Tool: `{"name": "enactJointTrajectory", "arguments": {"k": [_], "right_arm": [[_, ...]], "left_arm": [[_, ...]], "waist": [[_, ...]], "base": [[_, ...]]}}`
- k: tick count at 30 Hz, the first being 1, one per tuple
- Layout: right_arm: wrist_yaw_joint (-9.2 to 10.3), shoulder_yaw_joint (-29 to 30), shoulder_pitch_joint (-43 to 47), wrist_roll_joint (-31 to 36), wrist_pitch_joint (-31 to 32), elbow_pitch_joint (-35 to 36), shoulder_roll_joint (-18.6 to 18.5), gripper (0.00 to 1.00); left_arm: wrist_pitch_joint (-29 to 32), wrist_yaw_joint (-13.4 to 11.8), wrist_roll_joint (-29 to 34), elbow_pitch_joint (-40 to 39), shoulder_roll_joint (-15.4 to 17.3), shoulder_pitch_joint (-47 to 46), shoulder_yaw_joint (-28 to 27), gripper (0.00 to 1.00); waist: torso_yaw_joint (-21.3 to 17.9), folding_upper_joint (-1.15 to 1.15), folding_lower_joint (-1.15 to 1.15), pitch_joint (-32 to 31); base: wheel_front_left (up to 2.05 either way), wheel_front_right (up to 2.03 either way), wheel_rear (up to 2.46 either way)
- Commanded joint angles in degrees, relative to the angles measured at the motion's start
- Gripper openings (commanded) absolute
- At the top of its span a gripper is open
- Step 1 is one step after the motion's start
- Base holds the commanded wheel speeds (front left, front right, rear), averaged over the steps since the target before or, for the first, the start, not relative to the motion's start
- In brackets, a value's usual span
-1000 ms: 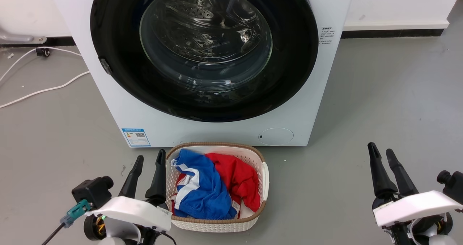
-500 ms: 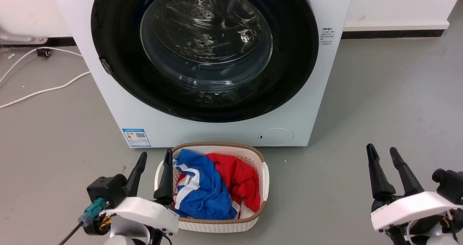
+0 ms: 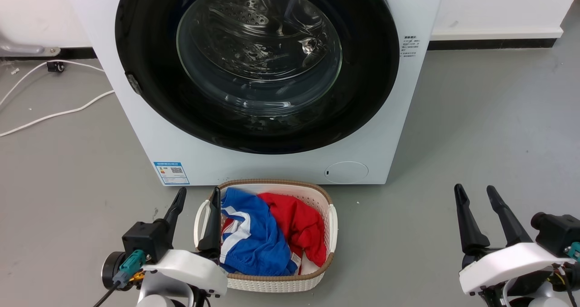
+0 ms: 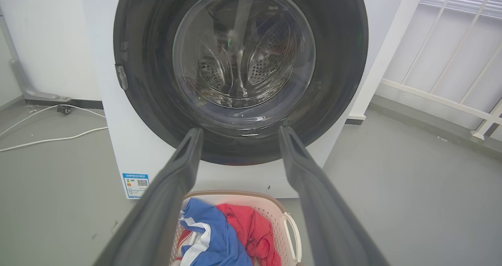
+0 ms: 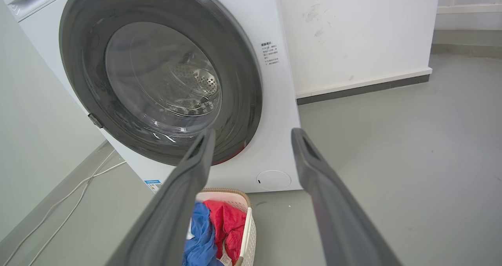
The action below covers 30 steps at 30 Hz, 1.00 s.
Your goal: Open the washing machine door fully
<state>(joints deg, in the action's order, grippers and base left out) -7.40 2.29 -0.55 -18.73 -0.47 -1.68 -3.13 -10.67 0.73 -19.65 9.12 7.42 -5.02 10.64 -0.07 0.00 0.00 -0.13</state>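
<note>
Washing machine door (image 3: 149,94) closed, left wrist: railing (image 4: 431,97)

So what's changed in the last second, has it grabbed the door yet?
Not yet. The left gripper has slid toward the robot's right, so one finger now crosses the left rim of the laundry basket in the head view. The right gripper has stayed open and drifted slightly left. Neither holds anything. The washing machine door stays shut, and the laundry basket hasn't moved.
</note>
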Motion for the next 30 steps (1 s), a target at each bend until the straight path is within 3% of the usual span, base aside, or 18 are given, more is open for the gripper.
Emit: {"name": "enactJointTrajectory", "arguments": {"k": [1, 30], "right_arm": [[-0.11, -0.10, 0.28, 1.19, -0.19, 0.73, 0.16, 1.00], [-0.14, -1.36, 0.63, 11.50, -2.42, 0.64, 0.29, 1.00]], "left_arm": [[-0.48, -0.29, 1.37, -0.27, 0.42, -1.03, 0.21, 1.00], [-3.74, 0.02, 11.70, 1.82, -1.26, -0.28, -0.90, 1.00]], "waist": [[-0.02, 0.00, 0.00, -0.01], [0.12, 0.00, 0.00, -0.16]], "base": [[0.00, 0.00, 0.00], [0.00, 0.00, 0.00]]}}
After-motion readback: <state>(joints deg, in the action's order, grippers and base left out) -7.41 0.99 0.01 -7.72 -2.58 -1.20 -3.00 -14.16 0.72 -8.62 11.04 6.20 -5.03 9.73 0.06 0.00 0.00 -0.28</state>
